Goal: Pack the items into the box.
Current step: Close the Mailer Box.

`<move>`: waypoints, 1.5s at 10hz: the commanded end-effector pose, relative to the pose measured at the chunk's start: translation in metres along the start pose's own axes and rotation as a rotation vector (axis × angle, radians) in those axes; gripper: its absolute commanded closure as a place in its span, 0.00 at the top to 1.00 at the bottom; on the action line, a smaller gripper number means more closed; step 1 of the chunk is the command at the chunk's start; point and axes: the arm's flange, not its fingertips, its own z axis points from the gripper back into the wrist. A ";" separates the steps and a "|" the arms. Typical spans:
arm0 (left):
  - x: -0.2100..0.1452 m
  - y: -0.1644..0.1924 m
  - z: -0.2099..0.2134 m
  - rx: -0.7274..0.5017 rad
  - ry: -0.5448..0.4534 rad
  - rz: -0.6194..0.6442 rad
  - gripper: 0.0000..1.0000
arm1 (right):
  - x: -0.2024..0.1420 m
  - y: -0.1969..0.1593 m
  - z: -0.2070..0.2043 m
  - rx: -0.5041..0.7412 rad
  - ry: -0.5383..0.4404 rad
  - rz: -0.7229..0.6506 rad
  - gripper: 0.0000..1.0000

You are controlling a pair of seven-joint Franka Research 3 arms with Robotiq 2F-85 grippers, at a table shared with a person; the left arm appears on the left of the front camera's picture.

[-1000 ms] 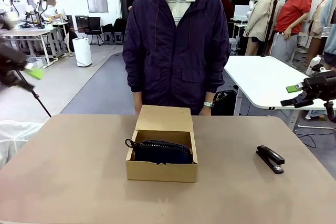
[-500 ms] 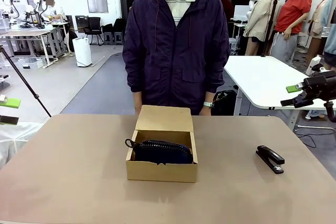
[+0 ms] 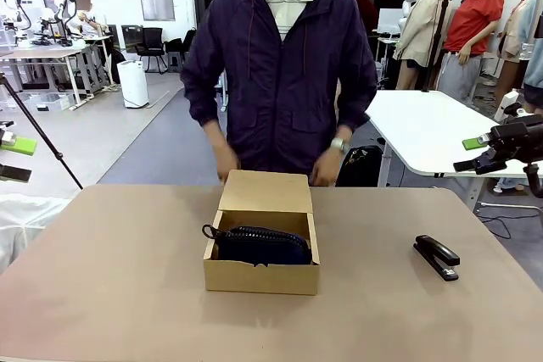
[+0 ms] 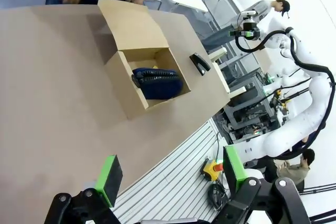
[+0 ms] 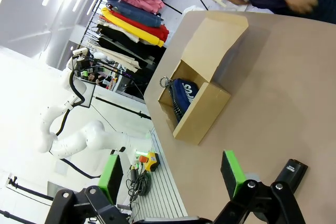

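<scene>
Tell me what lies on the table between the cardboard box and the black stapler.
Nothing. In the front view the table between the box and the stapler is bare brown surface; the left wrist view agrees.

Black stapler [image 3: 437, 258] on the brown table [image 3: 110, 294], white table [image 3: 424, 125] behind it, rack of coloured clothes [image 5: 134, 10]

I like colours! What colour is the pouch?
The pouch is navy blue, clearest in the left wrist view.
</scene>
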 end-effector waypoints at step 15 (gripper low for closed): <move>-0.001 0.002 0.001 0.000 0.000 0.007 1.00 | 0.000 0.000 0.000 0.000 0.000 0.000 1.00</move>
